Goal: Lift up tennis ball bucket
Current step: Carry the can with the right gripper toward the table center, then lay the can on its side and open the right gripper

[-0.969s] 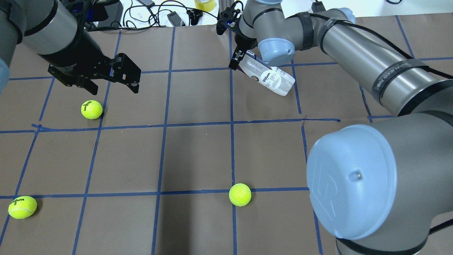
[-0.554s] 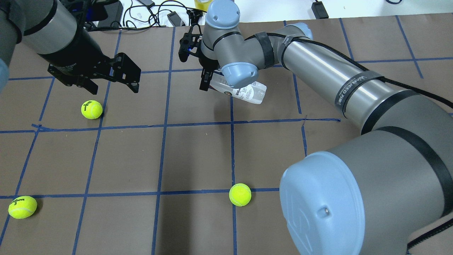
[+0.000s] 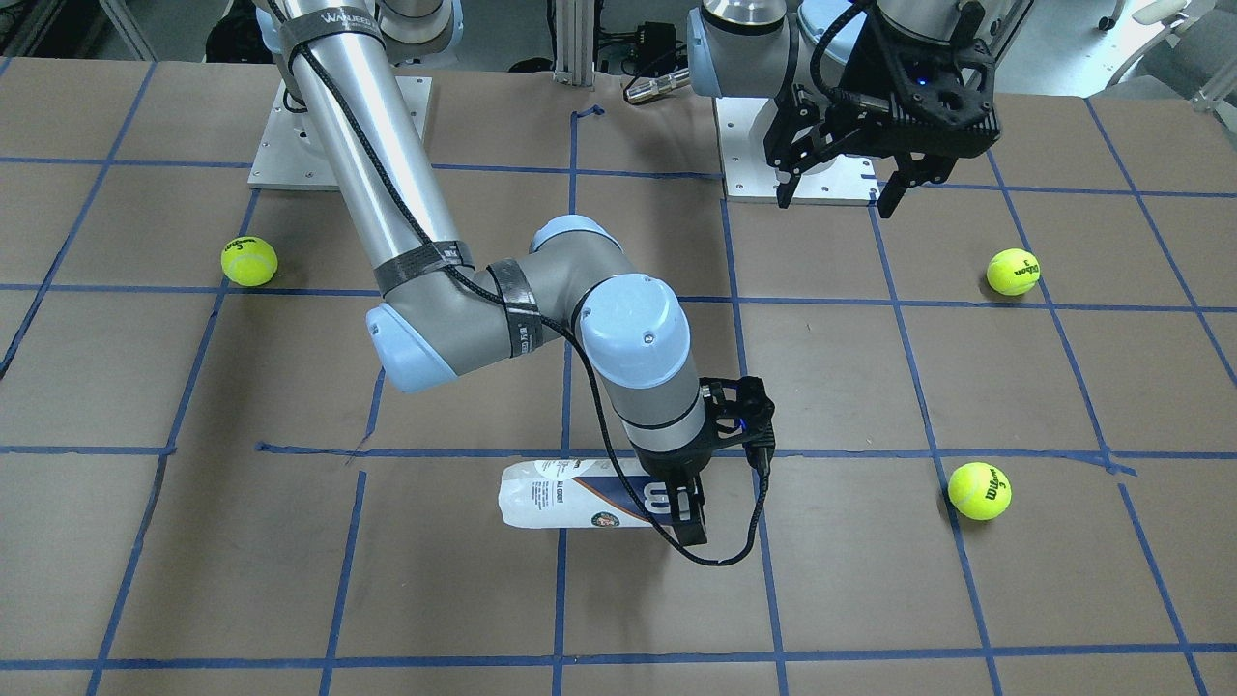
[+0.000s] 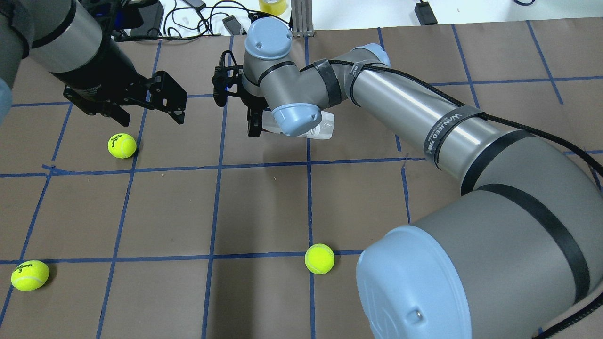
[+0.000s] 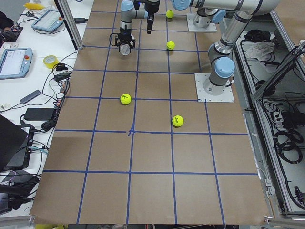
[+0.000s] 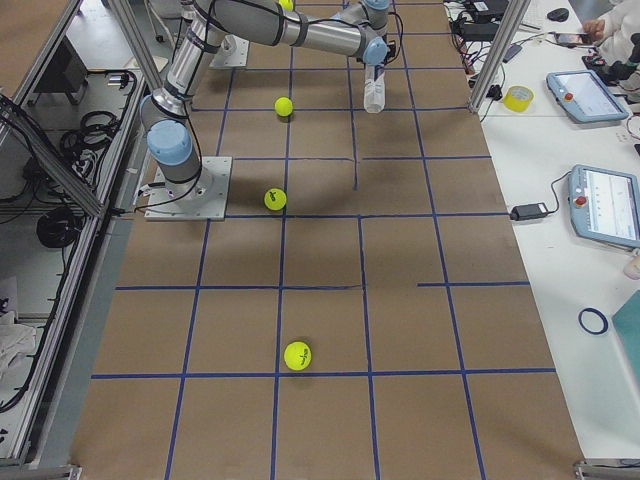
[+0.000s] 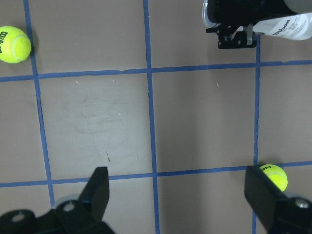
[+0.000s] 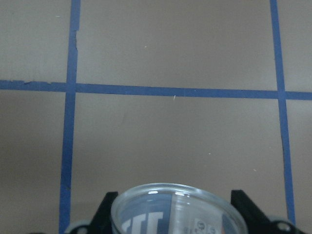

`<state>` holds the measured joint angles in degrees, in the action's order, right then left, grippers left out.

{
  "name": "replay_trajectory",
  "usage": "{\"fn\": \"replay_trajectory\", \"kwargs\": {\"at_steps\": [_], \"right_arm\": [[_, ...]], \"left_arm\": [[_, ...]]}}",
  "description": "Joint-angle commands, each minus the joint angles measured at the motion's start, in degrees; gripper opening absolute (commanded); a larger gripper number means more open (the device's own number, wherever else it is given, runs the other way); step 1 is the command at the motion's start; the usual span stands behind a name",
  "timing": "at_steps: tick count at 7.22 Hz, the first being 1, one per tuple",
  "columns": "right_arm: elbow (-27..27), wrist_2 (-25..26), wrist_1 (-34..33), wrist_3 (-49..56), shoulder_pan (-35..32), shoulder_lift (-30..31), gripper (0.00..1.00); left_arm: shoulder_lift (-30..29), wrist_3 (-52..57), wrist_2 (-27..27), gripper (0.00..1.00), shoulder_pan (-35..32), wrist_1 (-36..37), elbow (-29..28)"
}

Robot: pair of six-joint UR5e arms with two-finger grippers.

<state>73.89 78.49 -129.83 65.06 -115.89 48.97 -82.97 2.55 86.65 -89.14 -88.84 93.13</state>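
The tennis ball bucket (image 3: pixel 565 495) is a clear tube with a white and navy Wilson label. My right gripper (image 3: pixel 688 510) is shut on one end of it and holds it about level above the brown table. It also shows in the overhead view (image 4: pixel 325 128), mostly hidden by the wrist. In the right wrist view its clear rim (image 8: pixel 178 207) sits between the fingers. My left gripper (image 4: pixel 150 113) is open and empty, hovering to the tube's left above a tennis ball (image 4: pixel 122 145). The left wrist view shows the tube (image 7: pixel 287 27) at its top right.
Two more tennis balls lie on the table near the front edge, one at the left (image 4: pixel 29 275) and one in the middle (image 4: pixel 319 258). Cables and devices (image 4: pixel 198 21) lie beyond the far edge. Blue tape lines grid the table.
My right arm has swung to the left in the overhead view, carrying the tube toward the left gripper. The left arm and the balls have not moved.
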Motion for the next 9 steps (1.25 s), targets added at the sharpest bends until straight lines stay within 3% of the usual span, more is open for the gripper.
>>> {"fn": "replay_trajectory", "kwargs": {"at_steps": [1,2,3,6,9], "right_arm": [[0.2,-0.36,-0.16,4.08,-1.43,-0.54,0.56],[0.29,-0.97,-0.25,4.03,-1.44,-1.06,0.87],[0.29,-7.85,-0.51,3.24,-1.01,-1.41,1.0],[0.38,-5.81,-0.26,2.27,-0.13,-0.89,1.0],[0.47,-6.77,0.63,-3.76,7.06,2.0,1.0]], "left_arm": [[0.0,0.0,-0.07,1.0,0.02,0.07,0.04],[0.0,0.0,-0.08,1.0,0.1,0.07,0.04],[0.17,0.0,0.19,1.0,0.11,-0.02,0.04],[0.09,0.0,0.01,1.0,0.02,0.07,0.04],[0.0,0.0,0.01,1.0,-0.07,-0.02,-0.05]]}}
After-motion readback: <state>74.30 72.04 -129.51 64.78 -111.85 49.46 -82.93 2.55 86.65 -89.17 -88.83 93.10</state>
